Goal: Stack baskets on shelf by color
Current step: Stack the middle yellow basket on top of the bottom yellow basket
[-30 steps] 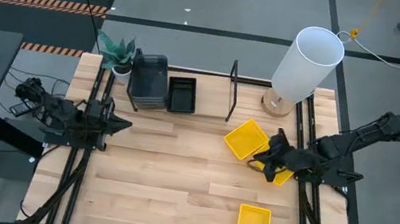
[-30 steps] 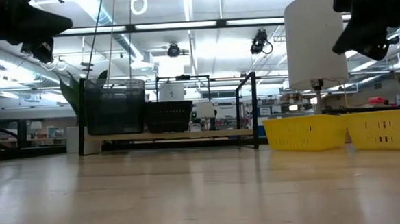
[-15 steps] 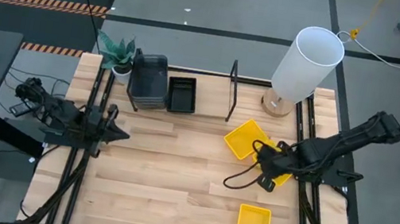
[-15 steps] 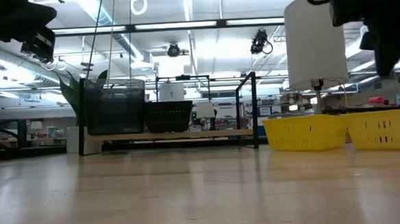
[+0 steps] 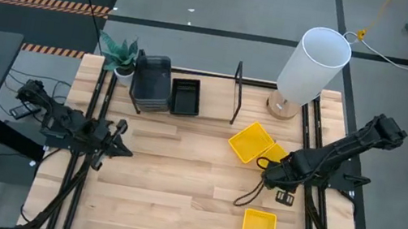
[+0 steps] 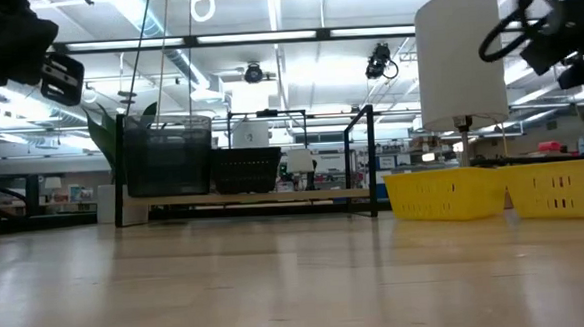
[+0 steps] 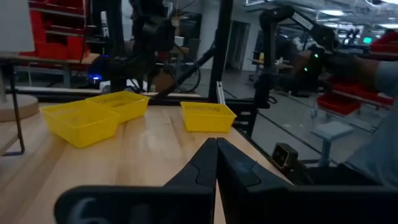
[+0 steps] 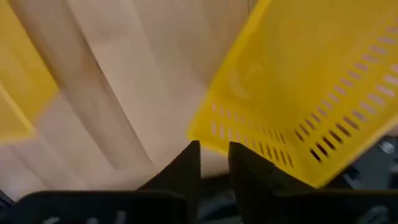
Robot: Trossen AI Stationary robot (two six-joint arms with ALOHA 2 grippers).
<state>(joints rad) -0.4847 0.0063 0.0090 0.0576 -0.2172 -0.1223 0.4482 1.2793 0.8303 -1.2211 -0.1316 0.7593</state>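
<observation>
A: Our right tool [image 8: 213,158] hangs over the rim of a yellow basket [image 8: 311,93], fingers nearly closed, a thin gap, gripping nothing. Basket sits just ahead, its long side running diagonally past the tips.

B: Left tool [image 7: 216,163] clenched, empty, well apart. From above our arm hides that basket; rim contact unclear.

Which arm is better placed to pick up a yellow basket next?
The right. Its gripper hangs over the two touching yellow baskets at the table's right side; the left gripper waits far across the table.
</observation>
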